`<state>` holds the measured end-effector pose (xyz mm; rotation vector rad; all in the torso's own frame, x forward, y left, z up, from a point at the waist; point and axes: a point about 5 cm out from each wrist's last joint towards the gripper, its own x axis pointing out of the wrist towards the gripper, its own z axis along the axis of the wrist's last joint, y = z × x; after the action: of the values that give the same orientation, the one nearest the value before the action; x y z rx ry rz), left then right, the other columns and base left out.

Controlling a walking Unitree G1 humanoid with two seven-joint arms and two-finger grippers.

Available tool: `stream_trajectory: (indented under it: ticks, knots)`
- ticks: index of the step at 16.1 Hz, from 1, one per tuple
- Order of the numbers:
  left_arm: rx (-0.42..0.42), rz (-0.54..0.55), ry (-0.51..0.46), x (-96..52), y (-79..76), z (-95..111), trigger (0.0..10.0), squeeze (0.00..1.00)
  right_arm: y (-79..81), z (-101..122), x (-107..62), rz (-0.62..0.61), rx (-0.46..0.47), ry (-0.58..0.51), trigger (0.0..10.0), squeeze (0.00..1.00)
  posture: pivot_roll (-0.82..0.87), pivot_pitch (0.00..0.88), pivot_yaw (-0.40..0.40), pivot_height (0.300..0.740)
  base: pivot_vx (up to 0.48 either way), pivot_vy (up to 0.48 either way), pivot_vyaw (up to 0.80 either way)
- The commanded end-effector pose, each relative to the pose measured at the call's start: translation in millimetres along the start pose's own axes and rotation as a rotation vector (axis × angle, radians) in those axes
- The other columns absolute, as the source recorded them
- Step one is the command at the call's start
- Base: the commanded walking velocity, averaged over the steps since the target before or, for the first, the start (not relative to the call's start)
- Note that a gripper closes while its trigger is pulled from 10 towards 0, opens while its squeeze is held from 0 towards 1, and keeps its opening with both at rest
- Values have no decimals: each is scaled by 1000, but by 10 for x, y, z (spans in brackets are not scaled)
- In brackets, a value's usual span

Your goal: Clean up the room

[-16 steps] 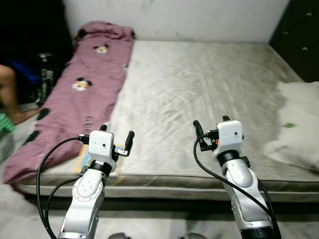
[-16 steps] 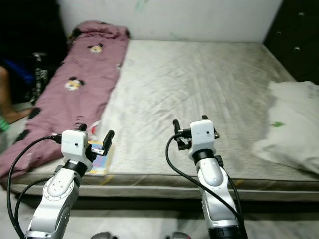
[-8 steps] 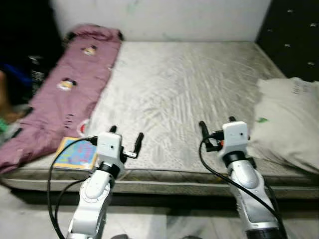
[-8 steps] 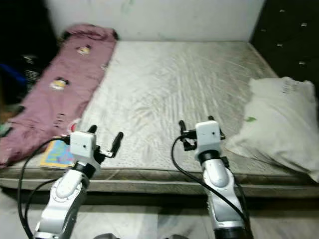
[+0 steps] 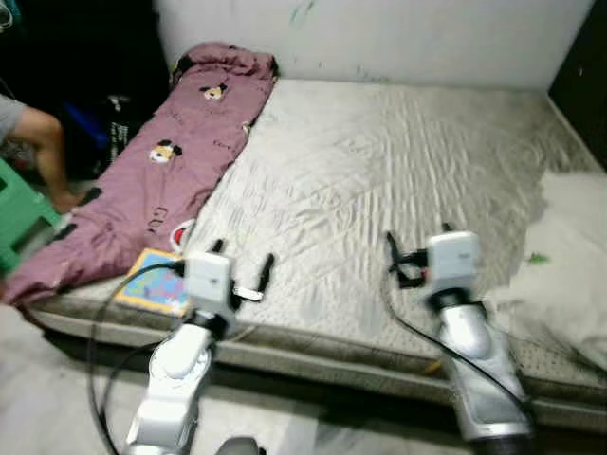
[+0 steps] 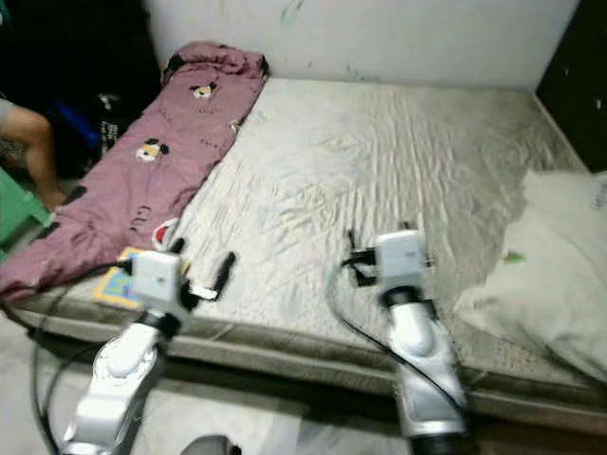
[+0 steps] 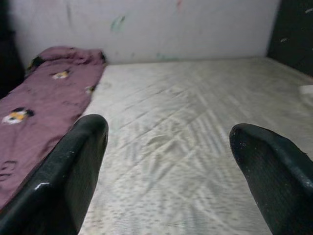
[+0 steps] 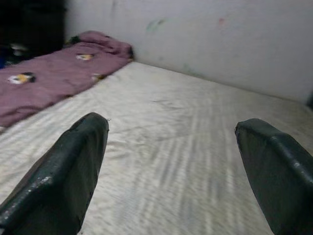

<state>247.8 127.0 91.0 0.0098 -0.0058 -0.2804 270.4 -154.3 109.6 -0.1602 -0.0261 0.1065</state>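
Facing the bed point(image 5: 398, 180), I hold both arms out over its near edge; my left hand point(image 5: 243, 273) hangs above the near edge of the bed with its two black fingers point(image 7: 68, 171) spread wide and nothing between them; my right hand point(image 5: 417, 258) hovers over the bed's grey sheet further along that same edge, its fingers point(image 8: 63, 171) likewise spread apart and holding nothing; along the bed's left side lies a long purple blanket point(image 5: 161, 171) with cartoon mouse prints, bunched at the wall end of the bed and trailing down to the bed's near left corner; just beside the blanket's lower end, on the bed near my left hand, lies a flat colourful book point(image 5: 155, 292); on the bed's right side, near its near edge, rests a white pillow point(image 5: 569, 256), crumpled; off the bed's left side a person's bent leg point(image 5: 43, 152) shows, with a green stool point(image 5: 21, 216) next to it on the floor.
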Motion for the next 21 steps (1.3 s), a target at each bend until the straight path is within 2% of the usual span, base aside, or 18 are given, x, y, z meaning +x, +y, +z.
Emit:
stream_trajectory:
  ticks: [1, 3, 9, 11, 13, 15, 16, 18, 21]
  knots:
    - [-1, -5, -9, 11, 7, 23, 10000, 0, -28, 12, 6, -7, -3, -4, 10000, 0, -19, 0, 17, 740, 311, 0, 0]
    - [0, -3, -4, 9, 5, 18, 10000, 0, -31, 11, 5, -9, -4, -4, 10000, 0, -19, 0, 18, 740, 321, 0, 0]
    - [6, 44, 5, 14, 43, -1, 10000, 0, -44, 9, 4, -20, 6, -12, 10000, 0, -13, 0, 20, 740, 0, 0, 0]
    - [25, 108, 9, 12, 117, -10, 10000, 0, -61, 59, 29, -42, 66, -44, 10000, 0, -9, 0, 34, 740, 0, 0, 0]
    - [42, 221, 19, 0, 336, -29, 10000, 0, -43, 48, 65, -97, 139, -43, 10000, 0, -1, 0, 67, 740, 0, 0, 0]
    - [33, 287, 48, 10, 462, -66, 10000, 0, 20, 6, 76, -120, 163, -32, 10000, 0, -3, 0, 93, 740, 0, 0, 0]
    - [34, 290, 49, 11, 464, -67, 10000, 0, 29, 2, 77, -118, 162, -31, 10000, 0, -3, 0, 93, 740, 0, 0, 0]
    - [36, 287, 41, 15, 443, -68, 10000, 0, 69, -8, 139, -82, 148, -28, 10000, 0, 27, 0, 65, 740, 0, 0, 0]
    - [14, 340, 40, -59, 458, -96, 10000, 0, 127, 2, 241, -8, 122, -30, 10000, 0, 82, 0, -14, 740, 0, 0, 0]
